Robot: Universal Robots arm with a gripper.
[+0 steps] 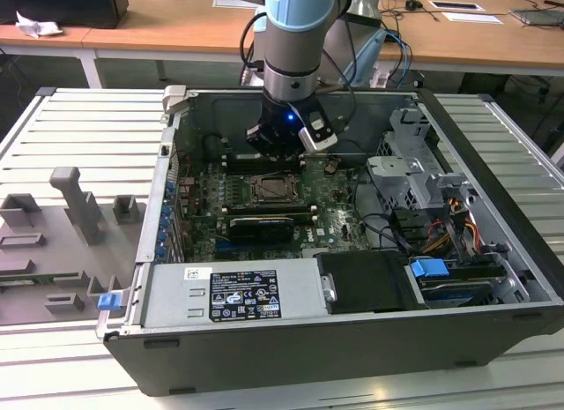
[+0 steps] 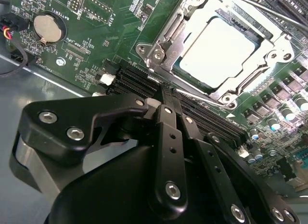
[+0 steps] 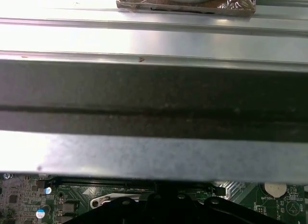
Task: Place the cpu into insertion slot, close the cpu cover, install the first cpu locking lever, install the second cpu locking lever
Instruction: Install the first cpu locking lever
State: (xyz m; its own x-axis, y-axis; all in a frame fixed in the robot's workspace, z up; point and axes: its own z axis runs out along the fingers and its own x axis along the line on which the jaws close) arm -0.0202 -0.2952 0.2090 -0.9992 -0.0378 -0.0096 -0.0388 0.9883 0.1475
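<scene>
The cpu (image 2: 219, 53), a pale square chip, lies flat in the insertion slot (image 1: 271, 190) at the middle of the green motherboard. The silver cpu cover (image 2: 166, 33) lies down around it, and the chip's face shows through its window. A thin locking lever (image 2: 202, 99) runs along the socket's edge nearest my fingers. My black gripper (image 2: 166, 93) is shut with nothing between its fingers. Its tips hover just off that edge, over the black memory slots (image 2: 137, 82). In the exterior view the gripper (image 1: 280, 150) hangs inside the open case, just behind the socket.
The open computer case (image 1: 493, 163) walls the board in on all sides, and its dark wall (image 3: 154, 98) is close by. A power supply (image 1: 233, 295), a drive cage (image 1: 414, 172) and cables (image 1: 441, 238) crowd the near and right parts. A coin battery (image 2: 47, 27) sits on the board. Grey fixtures (image 1: 79, 207) lie outside at the exterior view's left.
</scene>
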